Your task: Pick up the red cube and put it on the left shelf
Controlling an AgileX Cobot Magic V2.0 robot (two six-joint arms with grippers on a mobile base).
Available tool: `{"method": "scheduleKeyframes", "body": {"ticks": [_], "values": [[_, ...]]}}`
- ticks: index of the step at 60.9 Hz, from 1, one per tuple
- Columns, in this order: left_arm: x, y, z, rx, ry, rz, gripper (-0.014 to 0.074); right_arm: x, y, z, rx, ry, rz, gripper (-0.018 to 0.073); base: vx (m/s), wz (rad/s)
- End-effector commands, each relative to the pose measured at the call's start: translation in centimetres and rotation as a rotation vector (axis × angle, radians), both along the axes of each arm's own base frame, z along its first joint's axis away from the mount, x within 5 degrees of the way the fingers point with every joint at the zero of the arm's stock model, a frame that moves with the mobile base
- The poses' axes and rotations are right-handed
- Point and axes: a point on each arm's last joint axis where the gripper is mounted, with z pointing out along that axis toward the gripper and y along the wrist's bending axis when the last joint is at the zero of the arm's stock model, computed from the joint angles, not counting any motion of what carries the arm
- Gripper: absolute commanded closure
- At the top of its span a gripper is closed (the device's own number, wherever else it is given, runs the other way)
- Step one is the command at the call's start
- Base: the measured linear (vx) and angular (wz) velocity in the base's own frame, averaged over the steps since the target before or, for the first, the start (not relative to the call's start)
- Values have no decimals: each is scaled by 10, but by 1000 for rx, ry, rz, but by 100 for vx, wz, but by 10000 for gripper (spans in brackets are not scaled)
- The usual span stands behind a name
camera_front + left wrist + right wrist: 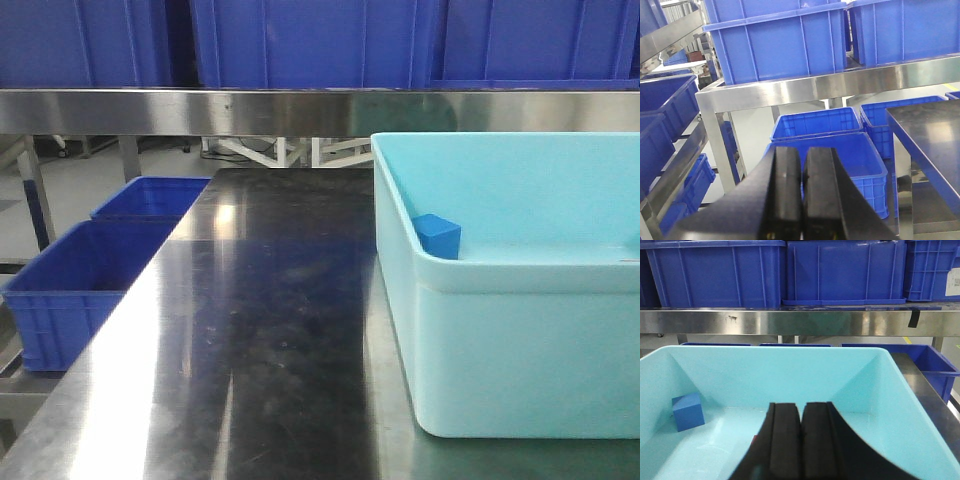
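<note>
Right wrist-mounted view shows the right hand (801,412) closed, pads together and gripping nothing, over the pale blue tub (780,352). Only 1 blue block (688,411) is plain there; the red cube can just be made out, mostly hidden below the fingers. The left hand (802,160) is likewise closed and empty, facing the left shelf (840,82). A blind descent could seize the blue block instead, or strike the tub wall.

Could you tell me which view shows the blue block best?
Right wrist view: the blue block sits whole in the turquoise tub. The front view hides its base behind the rim; the left wrist view misses it.
</note>
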Motion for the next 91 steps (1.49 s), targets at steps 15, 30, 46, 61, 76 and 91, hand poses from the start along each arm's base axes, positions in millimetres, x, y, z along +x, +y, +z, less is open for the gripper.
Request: {"method": "scheduleKeyframes", "body": {"ticks": [15, 30, 46, 61, 76, 91], "values": [[1, 0, 0, -5, -60, -4, 491, -4, 0, 17, -12, -124, -5, 503, 0, 0], [1, 0, 0, -5, -60, -4, 491, -4, 0, 17, -12, -124, -5, 503, 0, 0], [1, 0, 0, -5, -60, -4, 491, -4, 0, 17, -12, -124, -5, 503, 0, 0], [1, 0, 0, -5, -60, -4, 491, -4, 0, 17, -12, -125, -5, 503, 0, 0], [1, 0, 0, -5, -60, -4, 491, -4, 0, 17, -12, -128, -5, 503, 0, 0], [1, 0, 0, -5, -60, -4, 491, -4, 0, 18, -11, -136, -4, 503, 2, 9]]}}
